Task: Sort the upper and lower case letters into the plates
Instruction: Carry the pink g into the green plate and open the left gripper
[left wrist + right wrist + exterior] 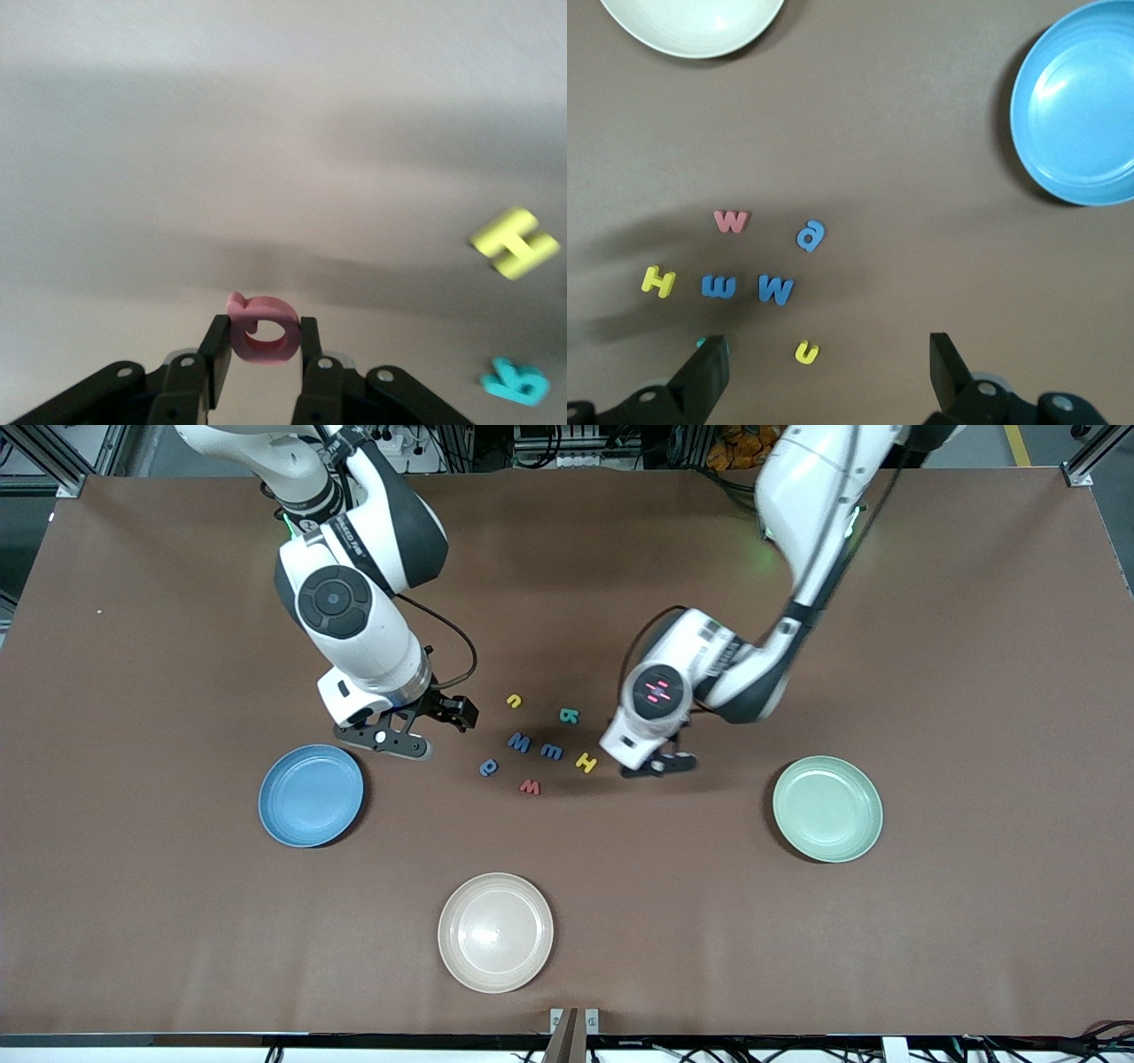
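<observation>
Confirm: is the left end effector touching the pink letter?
Touching. The left wrist view shows the left end effector with both fingers pressed against the sides of the pink letter, clamping it above the table.

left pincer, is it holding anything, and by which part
The left pincer is shut on a small pink letter, pinched across its round loop. The right pincer is open, holding nothing.

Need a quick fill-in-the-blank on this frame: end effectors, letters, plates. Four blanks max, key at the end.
1. The left end effector is shut on a ____ letter.
2. The right end effector is ____, near the blue plate.
3. The yellow H lies on the ____.
4. The number of letters in the green plate is ____.

Missing words: pink; open; table; zero
</observation>
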You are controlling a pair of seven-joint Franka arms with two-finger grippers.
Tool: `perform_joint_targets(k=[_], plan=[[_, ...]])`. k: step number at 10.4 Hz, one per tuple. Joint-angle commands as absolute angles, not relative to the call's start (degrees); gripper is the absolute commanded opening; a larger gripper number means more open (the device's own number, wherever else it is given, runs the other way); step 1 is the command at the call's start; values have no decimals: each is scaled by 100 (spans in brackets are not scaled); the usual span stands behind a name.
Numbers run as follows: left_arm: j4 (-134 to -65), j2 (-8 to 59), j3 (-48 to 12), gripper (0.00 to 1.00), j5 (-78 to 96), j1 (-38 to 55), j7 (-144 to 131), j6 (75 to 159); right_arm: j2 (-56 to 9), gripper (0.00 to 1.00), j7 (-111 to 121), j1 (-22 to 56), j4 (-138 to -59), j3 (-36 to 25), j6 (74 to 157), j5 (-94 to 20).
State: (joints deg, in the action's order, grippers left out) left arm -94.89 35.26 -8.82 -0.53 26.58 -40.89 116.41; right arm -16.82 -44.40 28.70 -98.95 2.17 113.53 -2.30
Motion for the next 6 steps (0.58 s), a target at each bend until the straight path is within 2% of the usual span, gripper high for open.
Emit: perform_joint_targets(k=[1, 3, 6], plan=[[-9571, 3349, -932, 0, -254, 2068, -3544, 11443, -1740, 100, -4955, 3163, -10037, 211, 11566, -141], [-9571, 3191, -940, 0, -623, 1462, -2904, 11156, -1933, 100, -5324, 3462, -10220, 211, 11820, -141], [-9571, 3129, -940, 0, -668, 652, -1708, 11030, -1916, 100, -5888, 3875, -11327, 202, 13531, -106]])
